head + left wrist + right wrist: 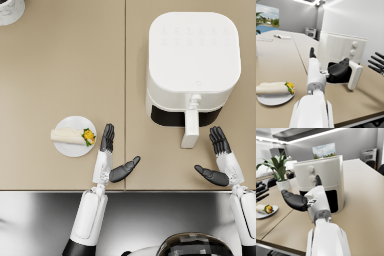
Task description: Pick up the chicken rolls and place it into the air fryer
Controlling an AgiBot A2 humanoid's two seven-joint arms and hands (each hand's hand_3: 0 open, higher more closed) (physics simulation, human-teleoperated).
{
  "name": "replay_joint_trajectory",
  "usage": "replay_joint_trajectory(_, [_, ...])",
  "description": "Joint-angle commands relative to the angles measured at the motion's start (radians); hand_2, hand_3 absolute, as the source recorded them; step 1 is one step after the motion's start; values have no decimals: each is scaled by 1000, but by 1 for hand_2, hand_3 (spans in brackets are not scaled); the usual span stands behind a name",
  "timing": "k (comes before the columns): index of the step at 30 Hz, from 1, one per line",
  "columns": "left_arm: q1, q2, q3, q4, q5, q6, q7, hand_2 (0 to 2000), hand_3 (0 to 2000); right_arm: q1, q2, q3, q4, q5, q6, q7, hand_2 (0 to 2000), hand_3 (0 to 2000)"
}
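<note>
- You have the chicken roll [72, 135] lying across a small round white plate [75, 149]; in the head view its long axis runs left to right, with the green and yellow filling end toward your left hand [107, 159].
- That hand hovers just beside the plate, fingers apart and holding nothing.
- Your right hand [220, 159] is likewise spread and empty, near the air fryer [192, 65] handle [190, 129].
- The fryer is smooth, white and rounded; its dark cavity hides the inside.
</note>
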Motion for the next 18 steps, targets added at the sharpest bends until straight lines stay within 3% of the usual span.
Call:
replay_joint_trajectory(1, [0,0,0,0,0,0,0,0,0,0,0,0,0,0,0,0,0,0])
replay_joint_trajectory(18, [0,0,0,0,0,0,0,0,0,0,0,0,0,0,0,0,0,0])
